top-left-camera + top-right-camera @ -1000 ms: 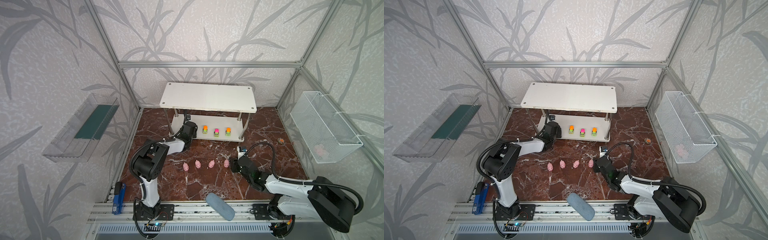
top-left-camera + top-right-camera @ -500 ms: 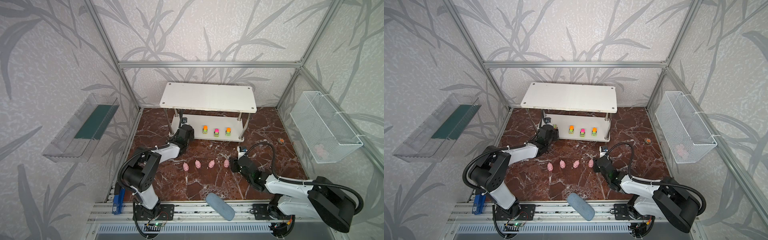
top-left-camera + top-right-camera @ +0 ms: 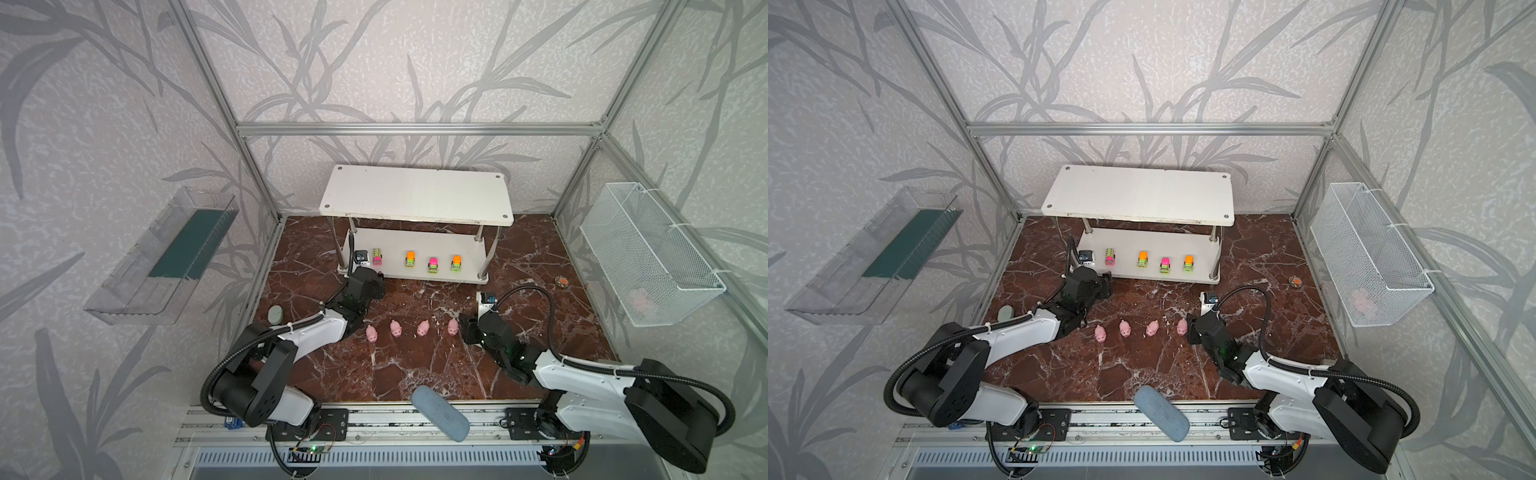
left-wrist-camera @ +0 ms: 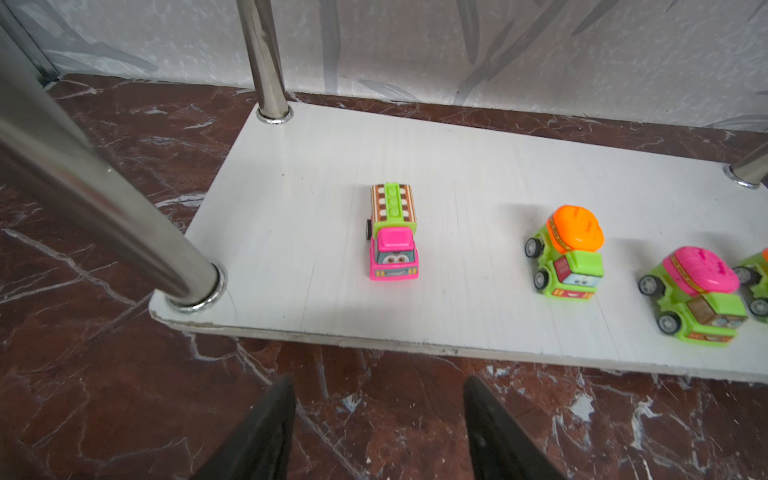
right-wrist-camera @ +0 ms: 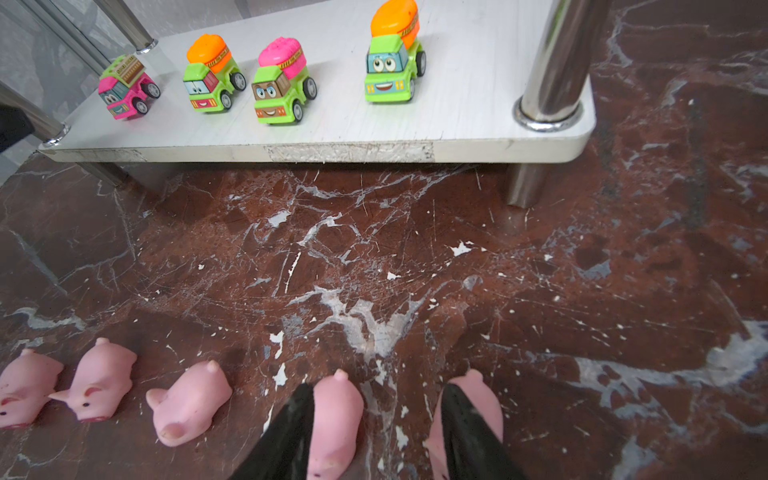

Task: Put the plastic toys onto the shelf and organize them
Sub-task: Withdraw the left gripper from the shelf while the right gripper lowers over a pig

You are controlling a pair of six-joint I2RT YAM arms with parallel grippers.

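No letters, numbers, brand names or signs could be read anywhere. The trucks [image 5: 279, 83] on the shelf [image 5: 457, 124] bore only printed cartoon faces and striped or dotted stickers. The marks on their drum bands were too small to make out.

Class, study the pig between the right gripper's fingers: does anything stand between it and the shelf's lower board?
Nothing visible does. Only bare marble floor lies between the pig at the right gripper and the front edge of the lower board. The four trucks stand in a row further back on the board.
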